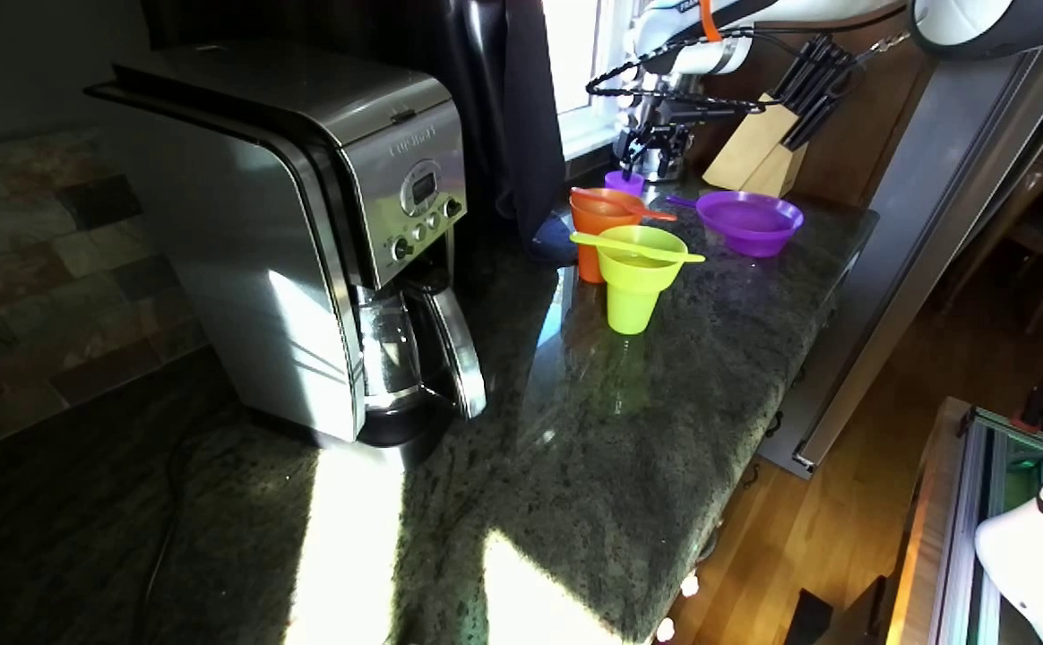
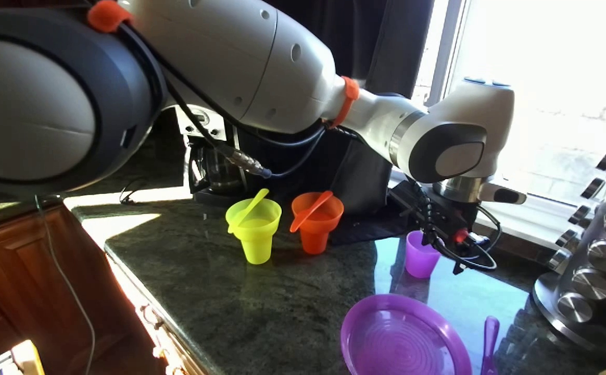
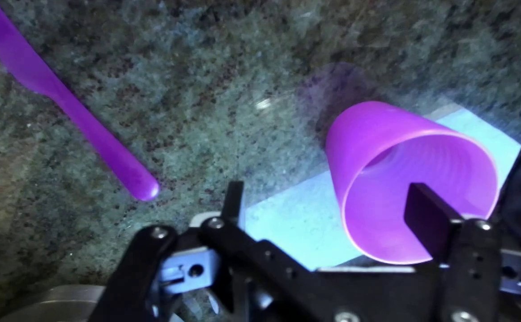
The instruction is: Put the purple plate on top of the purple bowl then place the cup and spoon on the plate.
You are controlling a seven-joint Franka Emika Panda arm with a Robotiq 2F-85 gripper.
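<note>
Wrist view: the gripper [image 3: 327, 192] stands spread above a stone-look counter [image 3: 224, 89], pinching nothing, one finger over or inside the mouth of the upright purple cup [image 3: 363, 143], the angle not settling which, the other outside its wall. Closing here would likely catch the near wall alone, and the outer finger, with a gap to cross, could shove the cup sideways or tip it; a slightly misplaced descent might press a fingertip onto the rim. Across the counter, apart from the cup, lies a purple utensil [image 3: 86, 123], presumably the task's spoon though its outline suggests a knife; so flat, it may slip from a shallow pinch. Farther out, in an exterior view, the purple plate [image 1: 748, 213] appears to rest on the purple bowl [image 1: 757, 246], with neither cup nor utensil aboard. Because the bowl is the narrower of the two, anything set down near the plate's edge could tilt the stack and slide off onto the counter
</note>
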